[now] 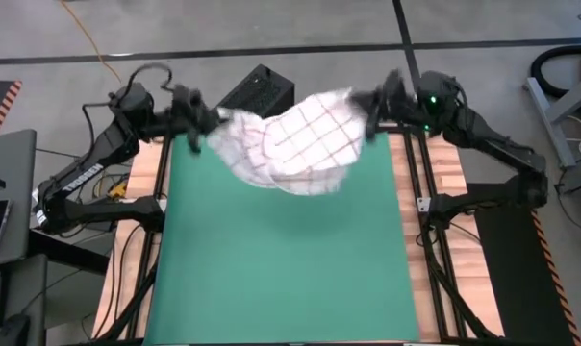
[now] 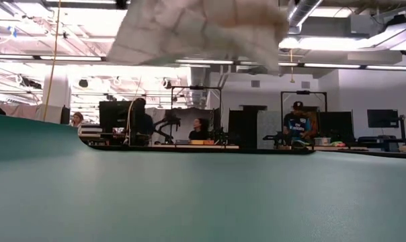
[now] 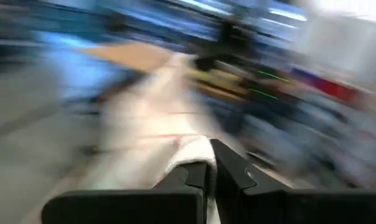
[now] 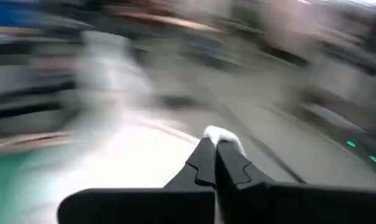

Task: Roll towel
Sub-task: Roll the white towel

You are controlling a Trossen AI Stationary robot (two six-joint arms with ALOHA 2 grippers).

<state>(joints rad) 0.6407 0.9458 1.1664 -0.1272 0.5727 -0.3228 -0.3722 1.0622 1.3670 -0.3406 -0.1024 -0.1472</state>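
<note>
From above, the towel (image 1: pixel 289 142), thin white cloth gridded with red lines, is seen sagging in a rumpled curve above the far end of the green mat (image 1: pixel 281 259), pinched at one corner by the left gripper (image 1: pixel 206 119) and at the other by the right gripper (image 1: pixel 367 104). At table height, the towel (image 2: pixel 199 30) is seen hanging clear of the smooth mat (image 2: pixel 203 202). At each wrist, fingers (image 3: pixel 228 171) (image 4: pixel 206 163) are shown clamped on bunched cloth.

L tool (image 3: pixel 211 177) clamped on towel (image 3: pixel 157 124) edge; cloth stretches away; bkgd blurred.

Wooden table (image 1: pixel 451 178) — a green mat (image 1: pixel 281 259) covers its middle.
</note>
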